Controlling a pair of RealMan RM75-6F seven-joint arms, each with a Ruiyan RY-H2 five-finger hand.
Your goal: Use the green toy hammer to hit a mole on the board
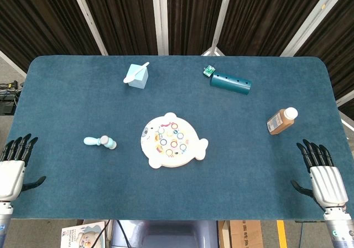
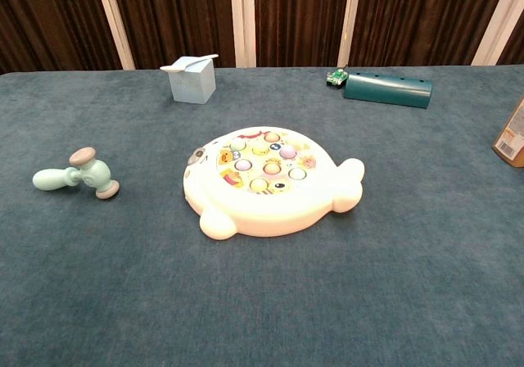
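Note:
A pale green toy hammer [image 1: 100,142] [image 2: 77,175] lies on its side on the blue table, left of the board. The white seal-shaped mole board [image 1: 172,140] [image 2: 270,183] sits at the table's middle, with several coloured moles on top. My left hand [image 1: 13,168] hovers at the table's near left edge, fingers spread, holding nothing, well left of the hammer. My right hand [image 1: 321,173] is at the near right edge, fingers spread and empty. Neither hand shows in the chest view.
A light blue box [image 1: 136,75] [image 2: 191,78] with a white stick on top stands at the back left. A dark teal cylinder [image 1: 230,82] [image 2: 387,89] with a small green part lies back right. A brown bottle [image 1: 281,120] [image 2: 512,133] stands at right.

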